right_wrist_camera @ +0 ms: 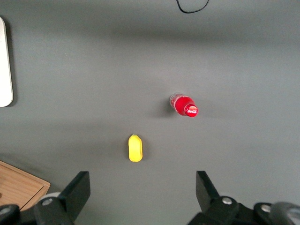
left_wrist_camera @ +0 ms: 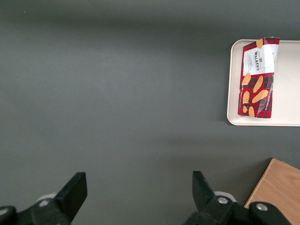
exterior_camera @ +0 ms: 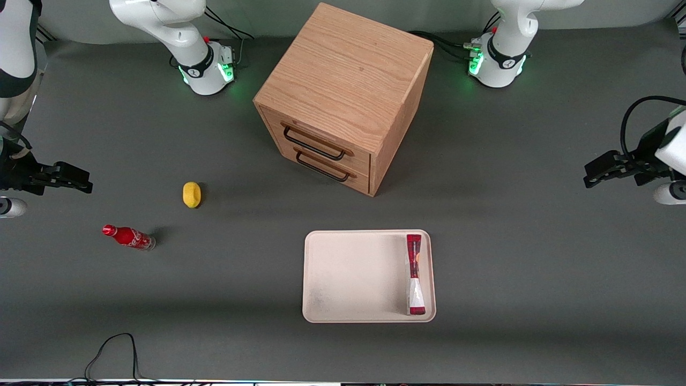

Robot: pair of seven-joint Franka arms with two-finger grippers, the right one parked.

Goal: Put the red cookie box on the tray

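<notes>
Nearest the front camera, a cream-white tray (exterior_camera: 353, 276) lies flat on the dark grey table (exterior_camera: 536, 279), in front of the wooden cabinet (exterior_camera: 343, 96) and closer to the camera than it. On the tray rests the red cookie box (exterior_camera: 415, 273), a slim flat carton standing on its narrow edge along the tray's short rim, on the side toward the working arm's end of the table. Its long axis runs from the camera toward the cabinet, filling nearly the whole short side of the tray. The end with the grey-white panel points toward the camera; the all-red end points toward the cabinet. In the left wrist view the box (left_wrist_camera: 257, 78) shows its printed face with orange cookie shapes, sitting just inside the tray (left_wrist_camera: 234, 119) rim, and a corner of the cabinet (left_wrist_camera: 276, 187) also shows.

The gripper (exterior_camera: 603, 170) hangs above bare table at the working arm's end, well apart from the tray and box. Its two black fingers (left_wrist_camera: 72, 190) are spread wide, with only grey table between them; it holds nothing and touches nothing.

Toward the parked arm's end of the table lie a small red cola bottle (exterior_camera: 128, 237) and a yellow lemon-like object (exterior_camera: 191, 194).
</notes>
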